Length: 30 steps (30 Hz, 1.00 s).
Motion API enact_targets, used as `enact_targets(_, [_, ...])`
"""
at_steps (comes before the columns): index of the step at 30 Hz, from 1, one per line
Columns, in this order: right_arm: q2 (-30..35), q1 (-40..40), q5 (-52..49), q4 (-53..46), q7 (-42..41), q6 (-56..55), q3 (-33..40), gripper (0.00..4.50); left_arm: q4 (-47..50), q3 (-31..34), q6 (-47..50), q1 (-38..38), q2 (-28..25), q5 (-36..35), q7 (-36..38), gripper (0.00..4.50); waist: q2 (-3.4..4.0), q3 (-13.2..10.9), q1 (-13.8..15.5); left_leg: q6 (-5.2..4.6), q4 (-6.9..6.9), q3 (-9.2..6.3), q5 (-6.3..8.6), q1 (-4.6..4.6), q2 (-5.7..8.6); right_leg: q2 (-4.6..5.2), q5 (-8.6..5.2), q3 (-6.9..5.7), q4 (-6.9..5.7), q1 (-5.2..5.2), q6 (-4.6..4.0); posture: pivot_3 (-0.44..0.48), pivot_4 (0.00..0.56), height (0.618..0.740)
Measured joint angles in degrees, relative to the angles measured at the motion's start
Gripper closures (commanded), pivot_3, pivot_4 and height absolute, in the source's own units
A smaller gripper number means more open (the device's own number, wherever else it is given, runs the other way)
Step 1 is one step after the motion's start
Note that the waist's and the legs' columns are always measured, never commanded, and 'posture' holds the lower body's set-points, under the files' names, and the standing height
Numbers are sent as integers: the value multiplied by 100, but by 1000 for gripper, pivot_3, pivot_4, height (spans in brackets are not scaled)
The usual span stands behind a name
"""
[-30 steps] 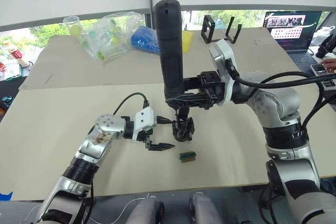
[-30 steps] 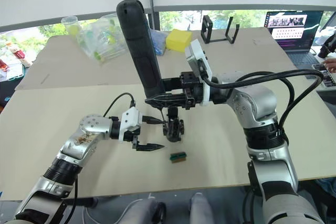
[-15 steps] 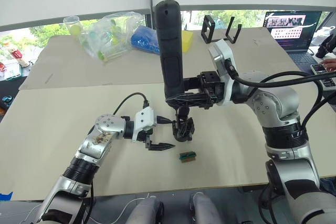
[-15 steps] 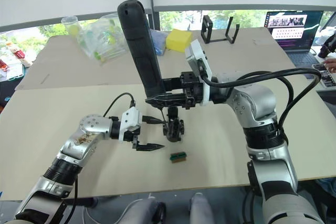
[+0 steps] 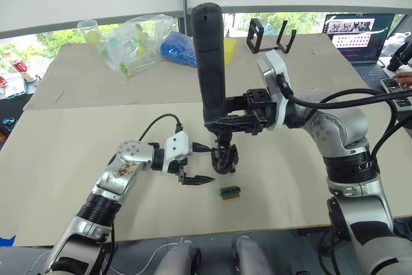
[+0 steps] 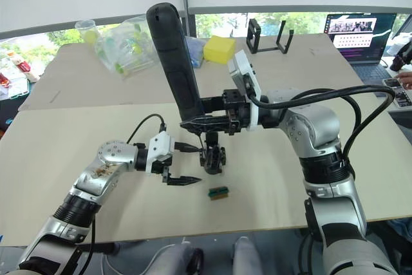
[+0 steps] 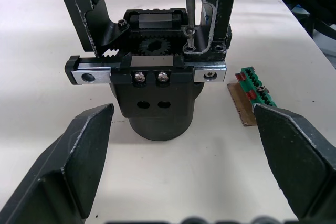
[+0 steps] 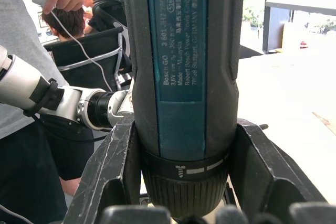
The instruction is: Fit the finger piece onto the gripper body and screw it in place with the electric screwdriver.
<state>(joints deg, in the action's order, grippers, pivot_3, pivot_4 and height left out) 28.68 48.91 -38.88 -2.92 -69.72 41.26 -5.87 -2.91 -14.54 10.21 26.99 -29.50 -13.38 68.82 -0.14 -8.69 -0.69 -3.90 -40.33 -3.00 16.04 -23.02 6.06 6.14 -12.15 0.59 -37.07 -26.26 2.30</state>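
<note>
Right tool [image 5: 226, 122] grips the electric screwdriver [image 5: 209, 62] tight.
Its bit points down onto the gripper body [image 7: 157, 82]; the left tool [image 5: 195, 164] sits wide open, empty, just beside that body.

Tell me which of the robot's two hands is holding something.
The right hand: it is clamped around the electric screwdriver, held upright over the gripper body. The left hand is open and empty, its fingers spread beside the gripper body without touching it.
</note>
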Motion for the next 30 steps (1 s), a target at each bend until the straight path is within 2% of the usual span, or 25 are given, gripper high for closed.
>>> enact_targets(30, [1,-36,77,-90,-66,-72,8,2575,0,0,0,0,0,0,-8,0,0,0,0,0,0,0,0,0,0,0,0,0,1,0,0,0,150,737])
